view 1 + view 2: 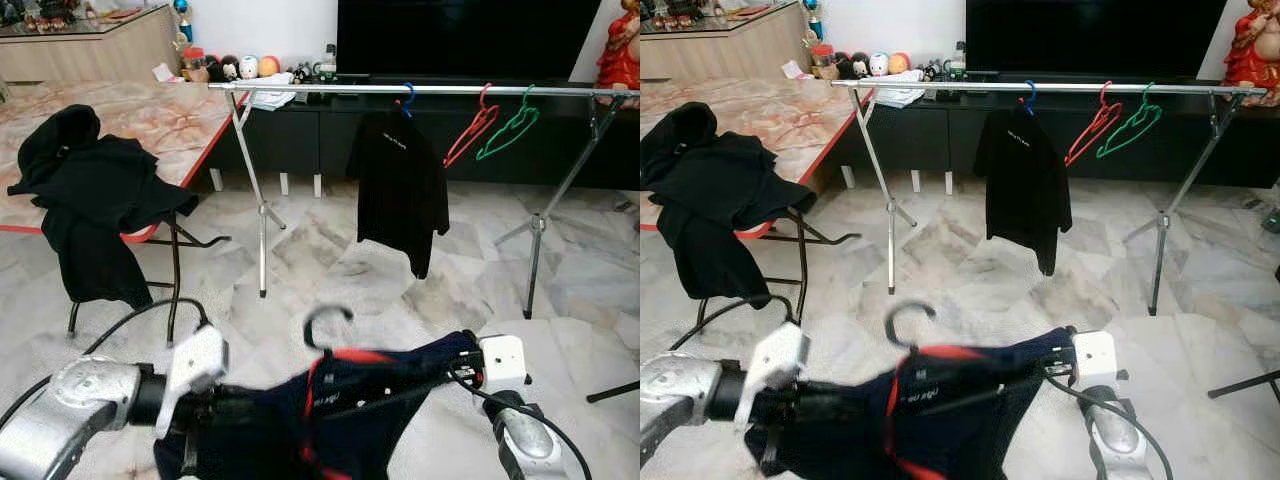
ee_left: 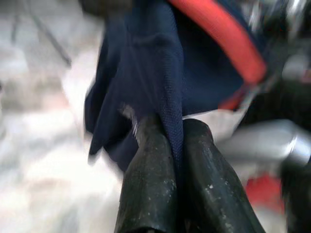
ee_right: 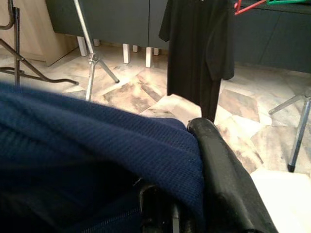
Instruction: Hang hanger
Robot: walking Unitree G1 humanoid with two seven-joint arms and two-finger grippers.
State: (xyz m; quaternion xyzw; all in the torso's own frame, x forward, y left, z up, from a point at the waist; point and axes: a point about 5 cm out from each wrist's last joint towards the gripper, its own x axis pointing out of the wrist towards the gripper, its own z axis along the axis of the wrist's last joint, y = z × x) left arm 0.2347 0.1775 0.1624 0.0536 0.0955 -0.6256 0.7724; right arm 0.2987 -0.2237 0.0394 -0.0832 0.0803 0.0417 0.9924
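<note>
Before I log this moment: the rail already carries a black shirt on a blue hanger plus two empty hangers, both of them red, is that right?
Not quite. Of the two empty hangers on the rail, one is a red hanger and the other a green hanger, as the left eye view shows. The black shirt does hang from a blue hanger.

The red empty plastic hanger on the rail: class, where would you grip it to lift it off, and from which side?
Grip the red empty plastic hanger by its neck just under the hook, coming from the front. It hangs tilted; the green empty hanger crowds one side.
</note>
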